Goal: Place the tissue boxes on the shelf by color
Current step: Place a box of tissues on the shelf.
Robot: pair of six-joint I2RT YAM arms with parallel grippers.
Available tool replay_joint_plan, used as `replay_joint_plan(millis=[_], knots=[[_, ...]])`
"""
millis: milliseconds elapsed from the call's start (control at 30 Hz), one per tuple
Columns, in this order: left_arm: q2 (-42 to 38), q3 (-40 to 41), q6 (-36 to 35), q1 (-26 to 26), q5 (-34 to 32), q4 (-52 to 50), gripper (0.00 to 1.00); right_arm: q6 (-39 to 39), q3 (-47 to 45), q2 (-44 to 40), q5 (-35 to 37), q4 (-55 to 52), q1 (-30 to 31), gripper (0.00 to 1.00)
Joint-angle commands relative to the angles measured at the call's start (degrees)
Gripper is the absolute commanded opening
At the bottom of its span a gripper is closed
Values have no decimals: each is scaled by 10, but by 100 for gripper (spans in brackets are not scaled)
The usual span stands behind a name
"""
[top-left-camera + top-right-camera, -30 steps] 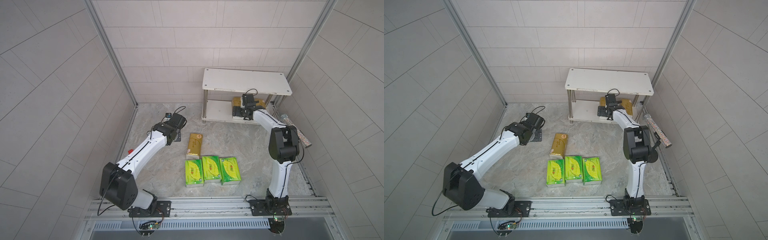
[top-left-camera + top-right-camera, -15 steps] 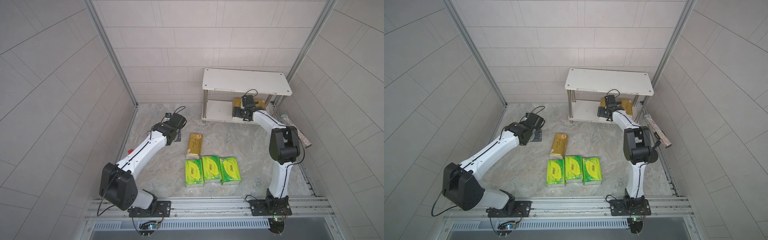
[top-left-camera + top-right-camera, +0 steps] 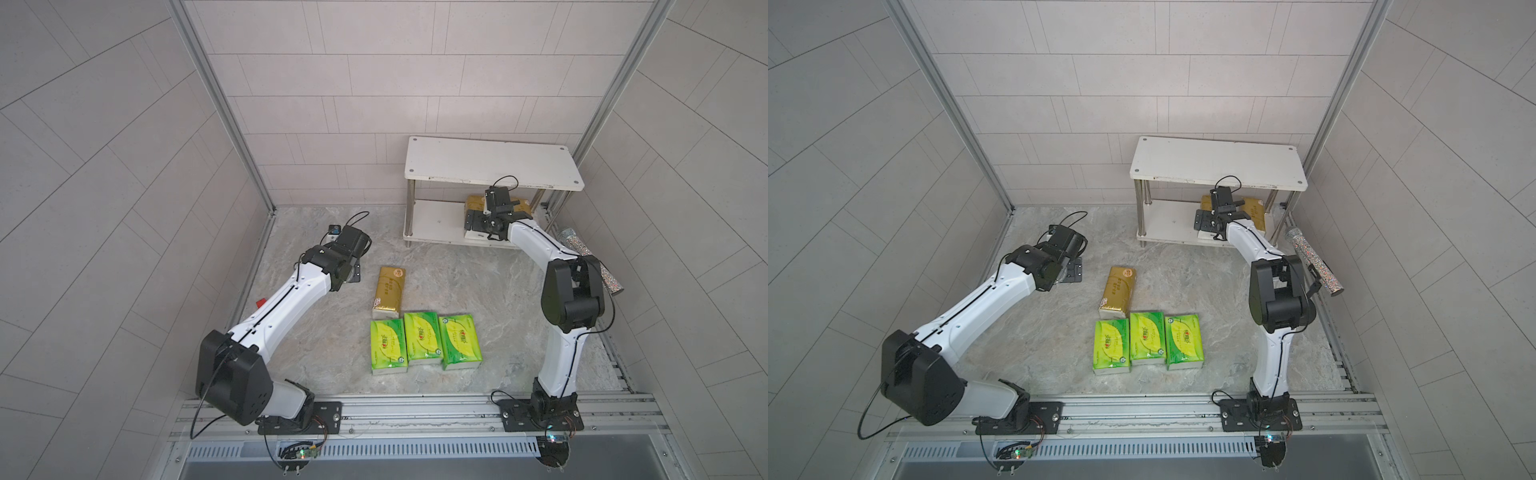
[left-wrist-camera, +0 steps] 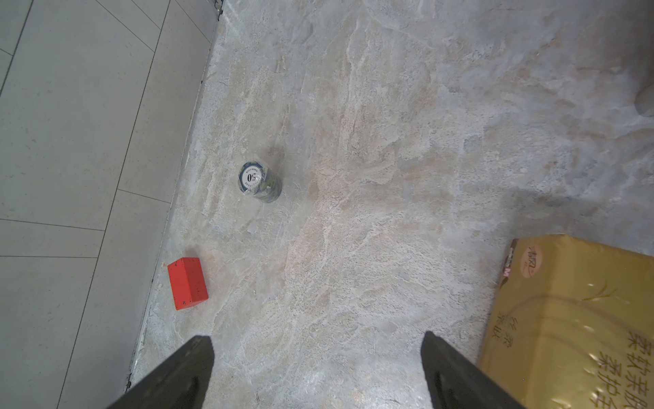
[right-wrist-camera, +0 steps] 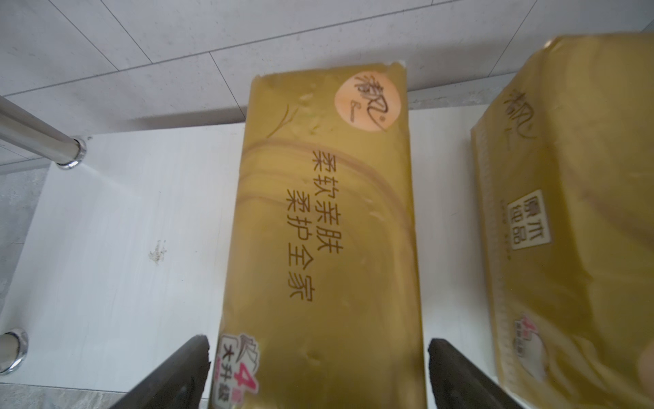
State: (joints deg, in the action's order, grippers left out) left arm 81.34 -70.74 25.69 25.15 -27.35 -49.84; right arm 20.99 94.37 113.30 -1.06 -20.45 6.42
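The right gripper (image 5: 318,340) reached under the top board of the shelf (image 3: 490,162) and sat low over the lower board. Its jaws stood wide, 1 on each side of the near end of a gold pack (image 5: 325,230). That pack lay flat and lengthwise on the white board, and a thin strip of board showed between it and 1 finger (image 5: 456,371), so nothing was gripped. A 2nd gold pack (image 5: 573,212) lay just beside it, outside the jaws, with a narrow gap of board between the 2 packs.

The left gripper (image 4: 316,336) hung over bare worktop (image 3: 478,291), jaws spread wide and empty. The 3rd gold pack (image 3: 388,289) lay flat on the worktop just beside it, toward the right arm and clear of its fingers. In both top views 3 green packs (image 3: 423,338) lay side by side, touching, just in front of that pack's near end, well apart from both grippers
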Motion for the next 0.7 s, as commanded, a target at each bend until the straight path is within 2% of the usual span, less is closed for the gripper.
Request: replay_joint_plan(millis=[0,300,467,567,667], knots=[[-14,7,1,-4,-10,-10,100,-3,7,-32,-3,-11,-2,100],[-17,9,0,-5,2,-9,100,-8,-17,-78,1,-20,-2,100],[-8,6,-3,-1,60,-12,100,4,-49,-117,2,-36,4,100],[-9,11,3,12,81,-7,100,3,-86,-148,-3,-38,10,100],[-17,26,-15,32,131,23,100,-3,-105,-175,-4,-58,16,100]])
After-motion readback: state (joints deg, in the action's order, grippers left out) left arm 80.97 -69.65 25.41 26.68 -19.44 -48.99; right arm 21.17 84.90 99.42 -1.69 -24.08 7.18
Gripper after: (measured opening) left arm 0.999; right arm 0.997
